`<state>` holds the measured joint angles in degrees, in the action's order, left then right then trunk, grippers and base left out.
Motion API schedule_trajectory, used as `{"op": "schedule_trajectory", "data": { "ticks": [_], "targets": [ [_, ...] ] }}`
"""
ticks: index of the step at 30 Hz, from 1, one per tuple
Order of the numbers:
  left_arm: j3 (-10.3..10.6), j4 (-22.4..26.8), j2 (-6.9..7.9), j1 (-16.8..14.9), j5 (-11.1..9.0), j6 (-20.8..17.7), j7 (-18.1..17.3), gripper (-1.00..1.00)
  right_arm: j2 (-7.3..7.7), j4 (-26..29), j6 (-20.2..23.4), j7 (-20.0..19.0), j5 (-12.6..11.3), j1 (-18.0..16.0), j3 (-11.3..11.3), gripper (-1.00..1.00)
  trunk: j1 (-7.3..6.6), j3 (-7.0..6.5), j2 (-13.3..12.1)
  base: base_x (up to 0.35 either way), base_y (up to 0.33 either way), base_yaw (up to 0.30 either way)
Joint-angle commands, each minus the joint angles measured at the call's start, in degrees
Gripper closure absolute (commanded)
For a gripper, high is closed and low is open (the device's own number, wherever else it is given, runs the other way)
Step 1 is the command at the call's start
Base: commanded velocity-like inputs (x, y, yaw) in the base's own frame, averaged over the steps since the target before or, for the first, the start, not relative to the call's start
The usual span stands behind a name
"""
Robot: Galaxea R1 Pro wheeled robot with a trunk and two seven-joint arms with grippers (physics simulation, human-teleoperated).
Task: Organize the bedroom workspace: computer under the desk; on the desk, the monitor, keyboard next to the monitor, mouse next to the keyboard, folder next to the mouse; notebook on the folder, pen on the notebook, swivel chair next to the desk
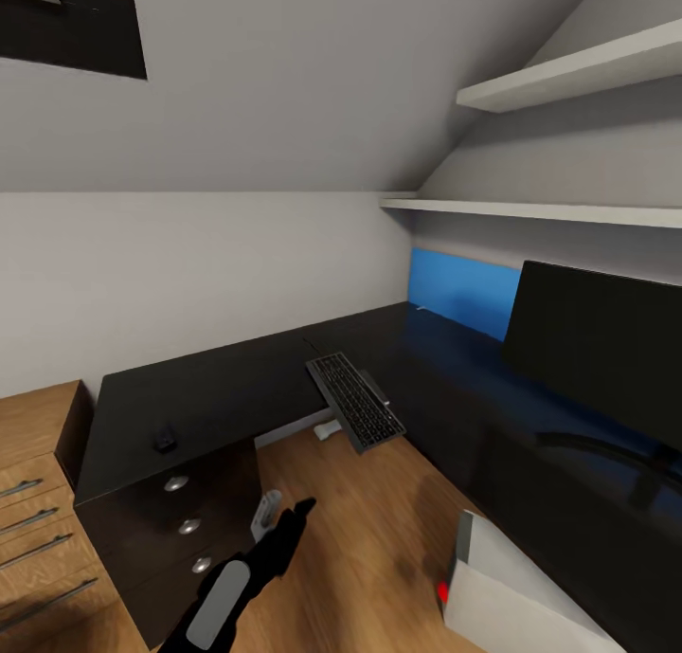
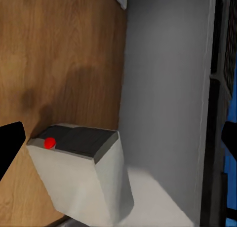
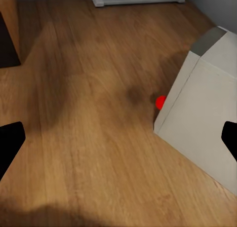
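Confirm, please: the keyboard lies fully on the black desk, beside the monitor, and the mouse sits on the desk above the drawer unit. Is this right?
Not quite. In the head view the keyboard does not lie fully on the desk: it hangs over the inner edge, with its near end above the wooden floor. The monitor stands on the desk, and the mouse sits above the drawer unit.

no readable text, labels, brands, numbers, signs anywhere

Glossy black left arm [image 1: 248, 568], grey oval panel, pale grey bracket, tapered black fingers [image 1: 301, 511]
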<state>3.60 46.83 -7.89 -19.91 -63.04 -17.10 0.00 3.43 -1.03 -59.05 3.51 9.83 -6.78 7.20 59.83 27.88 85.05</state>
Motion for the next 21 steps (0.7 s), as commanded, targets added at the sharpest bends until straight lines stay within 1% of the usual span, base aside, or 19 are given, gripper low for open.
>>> {"op": "schedule_trajectory", "data": {
  "ticks": [1,5,9,11,14,18,21],
  "targets": [
    [0.05,0.02,0.33,-0.02,-0.37,-0.20,-1.82,-1.00,0.00,-0.11,-0.18,0.37,0.18,-0.07,0.35,-1.00,0.00,0.06,0.03,0.010,0.000,0.000],
    [0.15,0.02,0.93,-0.02,-0.16,-0.27,-5.37,-1.00,0.00,-0.11,-0.18,0.36,0.23,-0.06,0.36,-1.00,0.00,0.06,0.03,0.006,0.000,0.000],
    [0.39,0.02,1.11,-0.03,0.94,-0.29,-6.51,-1.00,0.00,-0.11,-0.18,0.36,0.27,-0.05,0.36,-1.00,0.00,0.06,0.03,0.005,0.000,0.000],
    [0.77,0.02,1.16,-0.02,1.95,-0.29,-6.93,-1.00,0.00,-0.11,-0.18,0.36,0.36,-0.04,0.36,-1.00,0.00,0.06,0.03,0.091,0.000,0.000],
    [1.32,0.02,1.19,-0.02,2.76,-0.30,-7.20,-1.00,0.00,-0.11,-0.18,0.36,0.41,-0.01,0.36,-1.00,0.00,0.06,0.03,0.191,0.000,0.000],
    [1.63,0.02,1.21,-0.01,3.13,-0.30,-7.77,-1.00,0.00,-0.11,-0.18,0.36,0.44,-0.01,0.36,-1.00,0.00,0.06,0.03,0.262,0.000,0.000],
    [1.72,0.02,1.21,-0.03,3.29,-0.30,-9.12,-1.00,0.00,-0.11,-0.18,0.36,0.44,-0.01,0.36,-1.00,0.00,0.06,0.03,0.156,0.000,0.000]
  ]
}}
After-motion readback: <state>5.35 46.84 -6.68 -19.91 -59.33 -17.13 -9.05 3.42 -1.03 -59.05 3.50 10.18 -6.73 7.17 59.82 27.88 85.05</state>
